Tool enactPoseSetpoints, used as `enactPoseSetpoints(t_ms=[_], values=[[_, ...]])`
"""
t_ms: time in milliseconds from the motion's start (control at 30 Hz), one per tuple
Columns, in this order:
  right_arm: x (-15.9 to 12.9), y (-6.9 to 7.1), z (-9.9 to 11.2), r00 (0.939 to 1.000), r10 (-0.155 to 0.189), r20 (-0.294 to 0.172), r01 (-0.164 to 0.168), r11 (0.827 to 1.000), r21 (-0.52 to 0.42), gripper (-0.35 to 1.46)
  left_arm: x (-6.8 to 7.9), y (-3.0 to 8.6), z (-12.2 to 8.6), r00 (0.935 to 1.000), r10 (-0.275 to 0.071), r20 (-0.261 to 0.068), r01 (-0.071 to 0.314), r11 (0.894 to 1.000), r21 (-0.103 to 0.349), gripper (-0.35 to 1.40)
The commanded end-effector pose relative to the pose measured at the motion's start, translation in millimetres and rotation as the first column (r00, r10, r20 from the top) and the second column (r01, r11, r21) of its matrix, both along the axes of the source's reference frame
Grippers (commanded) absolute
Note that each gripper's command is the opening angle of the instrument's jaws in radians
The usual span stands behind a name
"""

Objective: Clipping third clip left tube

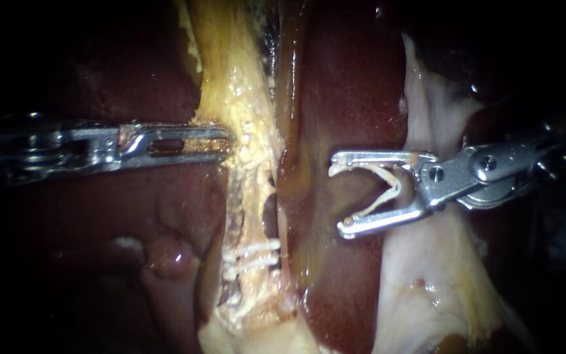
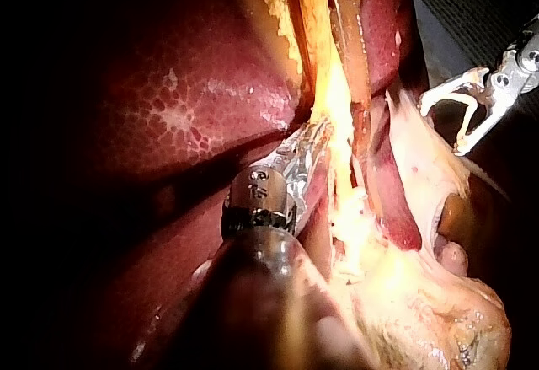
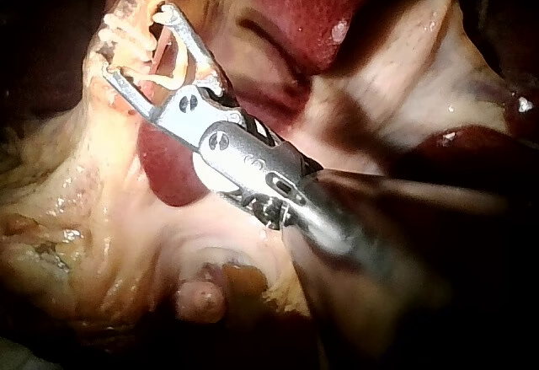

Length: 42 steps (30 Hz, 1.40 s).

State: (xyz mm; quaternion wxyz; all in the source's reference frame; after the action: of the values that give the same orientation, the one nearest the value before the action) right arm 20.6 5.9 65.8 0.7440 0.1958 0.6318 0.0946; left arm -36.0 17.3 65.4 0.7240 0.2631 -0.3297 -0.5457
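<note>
Two white clips [image 1: 257,255] already cross the pale yellow left tube [image 1: 251,190]; the third is not on yet. The slender steel right instrument [image 1: 339,196] sits at 3 o'clock of the tube, well apart, jaws wide, cradling a white V-shaped clip [image 1: 388,190]. The slender steel left instrument [image 1: 227,143] has its jaws pinching yellow fatty tissue [image 1: 230,78] at 12 o'clock of the clips.

Deep maroon on the liver [image 1: 352,85], glossy; in the left wrist view, mottled with a pale honeycomb net. Straw yellow to cream along the tube [image 1: 247,190], flecked with grainy white. White for the two clips [image 1: 253,257] across its near end. Milky white, tinged pink, on the membrane [image 1: 427,288] at right. Steel grey on the right instrument [image 1: 337,196], white clip [image 1: 393,183] between its jaws. Steel grey smeared rust-red on the left instrument [image 1: 227,143].
</note>
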Motion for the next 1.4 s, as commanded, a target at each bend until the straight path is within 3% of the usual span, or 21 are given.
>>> enactPoseSetpoints(t_ms=[33, 133, 233, 400, 567, 733, 933, 1300, 1400], values=[[0.0, -0.1, 0.0, 1.0, -0.001, 0.0, 0.001, 1.0, -0.001, 0.6, 0.0, 0.0, 0.0, 1.0, 0.0, 0.0, 0.0, 1.0, 0.0, -0.35], [0.0, -0.7, 0.3, 1.0, -0.008, -0.004, 0.008, 1.0, 0.015, 0.6, 0.6, 0.6, -0.6, 1.0, 0.005, 0.004, -0.005, 1.0, 0.005, -0.35], [0.3, -1.6, 0.9, 0.9998, -0.006, 0.018, 0.003, 0.991, 0.136, 0.6, 1.8, 2.2, -1.9, 1.0, 0.002, -0.004, -0.002, 1.0, 0.008, -0.35], [2.1, -2.9, 2.4, 0.999, -0.026, 0.037, 0.013, 0.952, 0.306, 0.59, 4.5, 5.4, -5.1, 0.9985, -0.054, 0.012, 0.054, 0.998, -0.012, -0.35], [5.5, -4.3, 5.3, 0.9978, -0.049, 0.044, 0.026, 0.909, 0.417, 0.58, 6.2, 7.0, -7.6, 0.9967, -0.078, 0.024, 0.079, 0.996, -0.032, -0.35], [9.6, -5.5, 9.2, 0.9966, -0.067, 0.048, 0.037, 0.884, 0.467, 0.58, 6.6, 6.9, -9.0, 0.9962, -0.082, 0.029, 0.084, 0.996, -0.041, -0.35], [12.3, -5.6, 12.8, 0.9958, -0.08, 0.046, 0.049, 0.879, 0.474, 0.56, 6.5, 6.4, -9.7, 0.9963, -0.082, 0.026, 0.083, 0.995, -0.046, -0.35], [13.2, -4.2, 14.9, 0.9961, -0.073, 0.05, 0.041, 0.88, 0.474, 0.56, 6.6, 6.1, -10.1, 0.9961, -0.084, 0.024, 0.085, 0.995, -0.047, -0.35], [13.9, -4.2, 14.8, 0.9963, -0.08, 0.032, 0.054, 0.874, 0.483, 0.58, 6.6, 6.0, -10.1, 0.9961, -0.084, 0.024, 0.085, 0.995, -0.047, -0.35]])
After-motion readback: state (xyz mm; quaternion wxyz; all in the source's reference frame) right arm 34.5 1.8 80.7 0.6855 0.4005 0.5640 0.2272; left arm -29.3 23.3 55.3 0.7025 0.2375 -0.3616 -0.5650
